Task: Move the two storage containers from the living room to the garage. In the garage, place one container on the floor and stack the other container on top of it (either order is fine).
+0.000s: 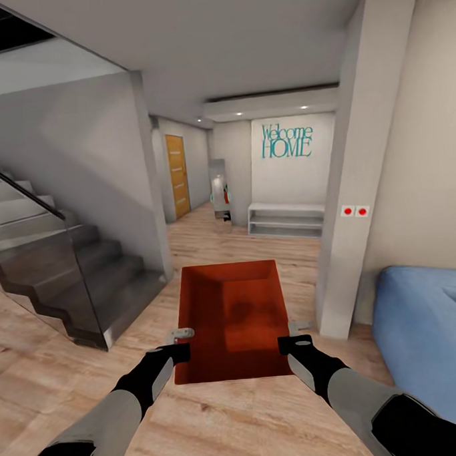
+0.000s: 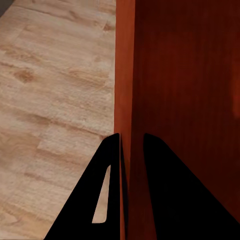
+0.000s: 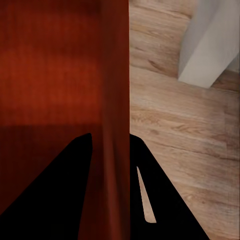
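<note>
While the robot faces down a hallway of light wood-plank floor (image 1: 218, 429), one storage container (image 1: 231, 321) is held in the air between the two arms, open top up, ahead of the trunk and above the planks. It is an orange-red rectangular bin, empty as far as its inside is visible.

Handling, judged: the walls are thin, so the bin is probably light and somewhat flexible; a hard squeeze could bow a wall. The plain surface should give fair friction. A hold on the two opposite long walls near the rim, taken at matching positions on each side, looks right, since it keeps the bin level.

Left gripper (image 2: 131, 165): the jaws are closed down on the left wall, one finger outside and one inside, with only the wall's thickness between them. Right gripper (image 3: 111, 165): likewise clamped across the right wall. In the head view both are placed toward the near end of the bin.

Surroundings noted: a staircase (image 1: 69, 263) to the left, a blue sofa (image 1: 427, 324) to the right, a white pillar (image 1: 359, 181) just beyond the bin, a wooden door (image 1: 177, 176) at the far end.
</note>
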### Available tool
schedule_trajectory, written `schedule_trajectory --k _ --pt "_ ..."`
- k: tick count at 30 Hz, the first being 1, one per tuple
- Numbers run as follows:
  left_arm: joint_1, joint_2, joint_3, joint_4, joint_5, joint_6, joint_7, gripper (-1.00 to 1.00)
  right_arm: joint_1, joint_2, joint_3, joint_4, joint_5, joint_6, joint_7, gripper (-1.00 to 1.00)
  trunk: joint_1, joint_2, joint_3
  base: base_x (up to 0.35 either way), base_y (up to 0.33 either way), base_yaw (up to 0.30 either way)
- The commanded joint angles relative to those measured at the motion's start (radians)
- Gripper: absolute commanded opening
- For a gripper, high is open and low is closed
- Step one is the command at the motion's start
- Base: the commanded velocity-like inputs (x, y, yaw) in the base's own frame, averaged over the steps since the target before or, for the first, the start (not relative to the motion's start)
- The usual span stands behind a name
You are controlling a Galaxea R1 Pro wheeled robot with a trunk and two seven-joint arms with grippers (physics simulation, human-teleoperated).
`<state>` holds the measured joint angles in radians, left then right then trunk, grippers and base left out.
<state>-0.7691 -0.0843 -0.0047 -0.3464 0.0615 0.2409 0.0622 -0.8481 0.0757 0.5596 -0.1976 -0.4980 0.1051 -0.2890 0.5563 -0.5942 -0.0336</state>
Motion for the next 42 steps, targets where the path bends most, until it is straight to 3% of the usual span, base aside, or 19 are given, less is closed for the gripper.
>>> schedule_trajectory --k 1,42 --pt "-0.001 -0.001 0.006 -0.019 -0.002 0.006 0.011 -1.00 0.000 -0.001 0.026 0.000 -0.034 0.007 0.024 -1.00 0.001 -0.002 -0.002 0.324 0.000 0.000" --pt "-0.001 -0.001 0.006 -0.018 -0.002 0.006 0.010 -1.00 0.000 -0.001 0.025 0.000 -0.034 0.007 0.024 -1.00 0.001 -0.002 -0.002 0.324 0.000 0.000"
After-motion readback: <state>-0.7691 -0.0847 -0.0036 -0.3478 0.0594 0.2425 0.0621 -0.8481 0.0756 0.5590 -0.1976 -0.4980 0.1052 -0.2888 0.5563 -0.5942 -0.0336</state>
